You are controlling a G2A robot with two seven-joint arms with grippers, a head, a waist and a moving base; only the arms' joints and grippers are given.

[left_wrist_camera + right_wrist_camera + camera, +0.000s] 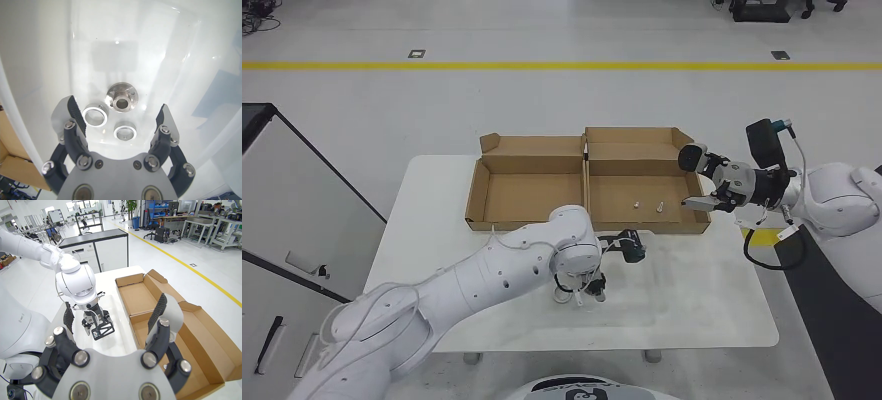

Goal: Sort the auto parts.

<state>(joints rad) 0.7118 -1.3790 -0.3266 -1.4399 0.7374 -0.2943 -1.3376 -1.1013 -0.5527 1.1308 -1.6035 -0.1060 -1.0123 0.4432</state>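
Three metal parts lie close together on a glossy white surface: a flanged hub [122, 100], a wide ring collar [95, 114] and a smaller ring [125, 131]. My left gripper [117, 103] hangs open just above them, its fingers on either side of the group. In the top view it points down at the table's front middle [577, 288]. My right gripper [113, 315] is open and holds nothing. It hovers by the right edge of the right cardboard box [694, 180].
Two open cardboard boxes stand side by side at the table's back: the left box [532, 195] is bare, while the right box [642, 185] holds two small metal pieces [638, 205]. The white table [702, 290] has free room at front right. A cabinet [302, 200] stands at the left.
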